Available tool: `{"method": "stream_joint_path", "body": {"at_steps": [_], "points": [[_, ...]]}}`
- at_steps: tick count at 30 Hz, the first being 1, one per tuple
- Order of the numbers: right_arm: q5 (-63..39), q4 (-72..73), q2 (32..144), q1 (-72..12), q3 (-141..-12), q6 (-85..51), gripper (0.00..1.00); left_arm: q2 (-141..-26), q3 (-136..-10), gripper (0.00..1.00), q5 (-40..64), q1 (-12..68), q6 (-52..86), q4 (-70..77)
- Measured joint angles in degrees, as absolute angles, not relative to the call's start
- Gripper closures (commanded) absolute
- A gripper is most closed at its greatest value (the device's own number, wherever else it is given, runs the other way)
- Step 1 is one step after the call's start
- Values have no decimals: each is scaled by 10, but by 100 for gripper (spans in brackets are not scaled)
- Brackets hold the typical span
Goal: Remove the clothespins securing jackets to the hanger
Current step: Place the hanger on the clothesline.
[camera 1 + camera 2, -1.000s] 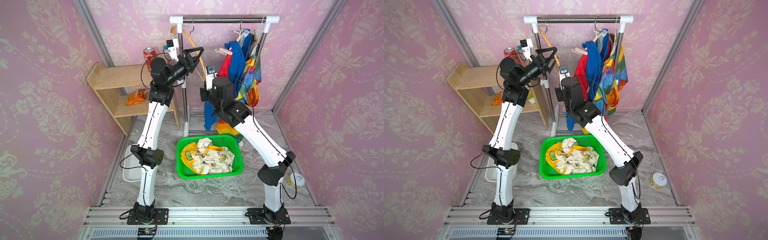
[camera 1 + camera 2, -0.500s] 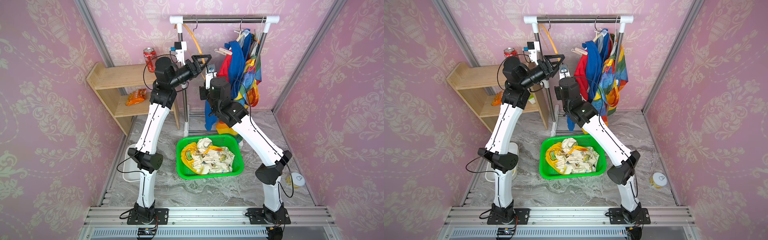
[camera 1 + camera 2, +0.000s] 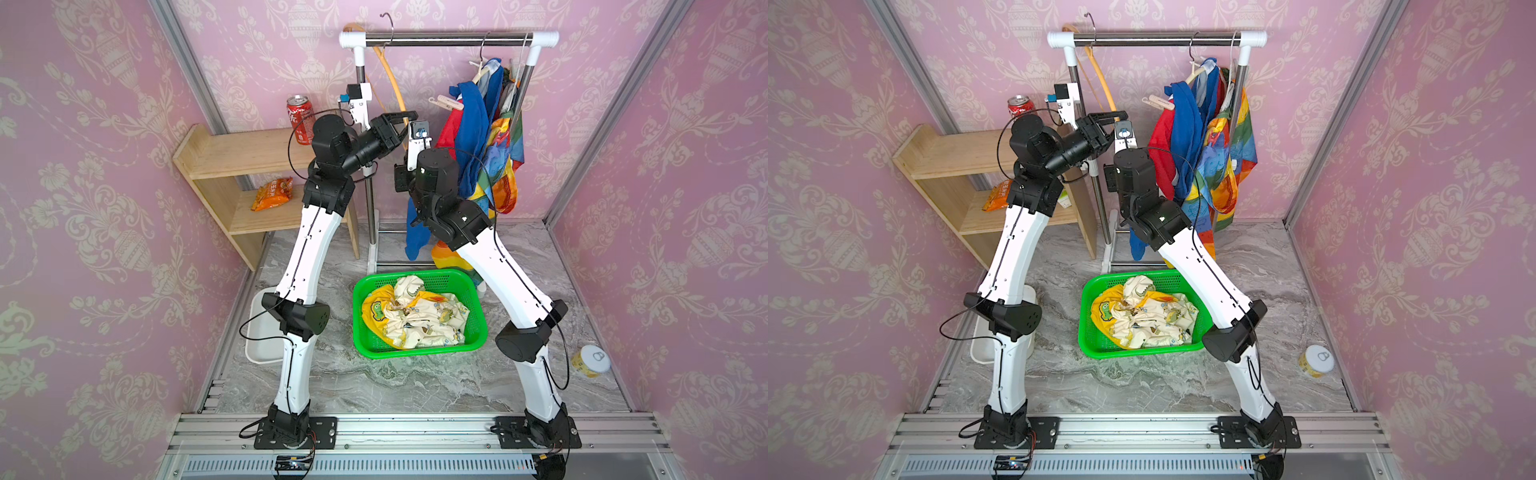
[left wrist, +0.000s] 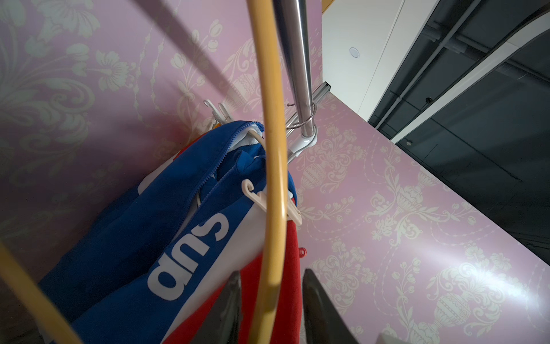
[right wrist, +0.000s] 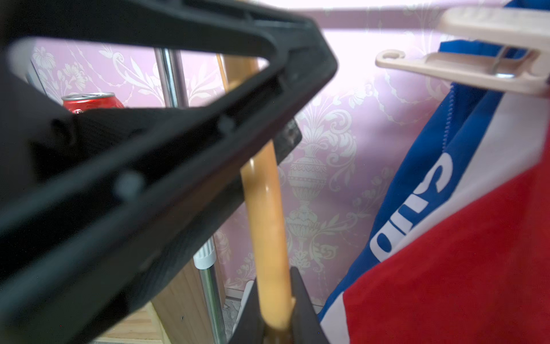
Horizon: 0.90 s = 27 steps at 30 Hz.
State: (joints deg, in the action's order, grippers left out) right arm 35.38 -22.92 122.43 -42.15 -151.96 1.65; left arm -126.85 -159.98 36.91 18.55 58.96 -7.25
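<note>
Under the rail (image 3: 449, 40), left end: left gripper (image 4: 271, 272) straddles the bare yellow hanger (image 4: 272, 134), jaws spread, no contact. The right gripper (image 5: 275, 286) pinches that hanger just beside. Rightward, beige clothespin (image 3: 446, 102) bites the shoulder of the blue-red-white jacket (image 3: 478, 124). Probably light, stiff, springy, so squeeze its free tails. Cloth is soft, likely sways.

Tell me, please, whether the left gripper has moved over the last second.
Yes: the left gripper has shifted away from the soda can, toward the hanging jackets.
</note>
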Motion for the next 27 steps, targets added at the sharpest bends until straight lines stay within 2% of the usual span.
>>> {"method": "stream_joint_path", "body": {"at_steps": [3, 11, 14, 20, 21, 23, 27], "points": [[350, -234, 1225, -425, -1522, 13, 72, -1285, -1602, 66, 352, 184, 615, -49], [344, -260, 1223, -433, -1527, 13, 69, -1298, -1602, 68, 286, 178, 655, -39], [343, -262, 1215, -437, -1515, 13, 75, -1303, -1604, 76, 266, 177, 670, -30], [344, -261, 1206, -439, -1492, 15, 78, -1311, -1616, 77, 261, 177, 674, -15], [344, -261, 1206, -439, -1490, 15, 81, -1311, -1616, 77, 261, 177, 674, -12], [343, -261, 1206, -439, -1490, 18, 98, -1311, -1617, 77, 263, 177, 674, -9], [345, -260, 1206, -440, -1488, 17, 100, -1311, -1617, 77, 269, 180, 674, -9]]}}
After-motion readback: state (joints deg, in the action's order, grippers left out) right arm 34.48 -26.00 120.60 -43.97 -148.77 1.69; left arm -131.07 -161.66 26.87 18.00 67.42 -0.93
